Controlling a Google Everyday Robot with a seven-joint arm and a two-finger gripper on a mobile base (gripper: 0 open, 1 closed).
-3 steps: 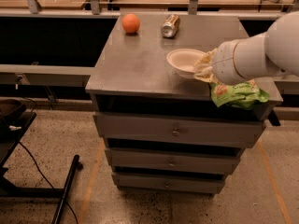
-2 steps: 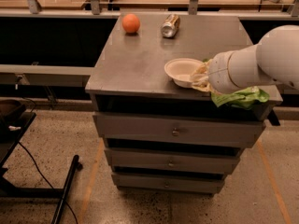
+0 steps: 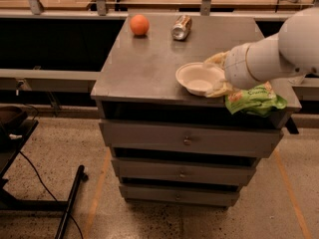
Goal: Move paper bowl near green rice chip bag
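Gripper (image 3: 215,76) is open at the right rim of the paper bowl (image 3: 197,77), which sits on the cabinet top (image 3: 144,63) at its 4 o'clock area. Green rice chip bag (image 3: 254,99) lies just beside the bowl at its 4 o'clock, on the front edge. Orange (image 3: 139,25) at 11 o'clock, can (image 3: 181,27) at 12.

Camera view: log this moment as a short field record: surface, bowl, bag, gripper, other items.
Surface: grey drawer cabinet top
Paper bowl: upright, near the front edge, right of centre
Green rice chip bag: front right corner, overhanging the edge
Gripper: at the bowl's right rim, between bowl and bag
Other items: orange and can on its side, at the back
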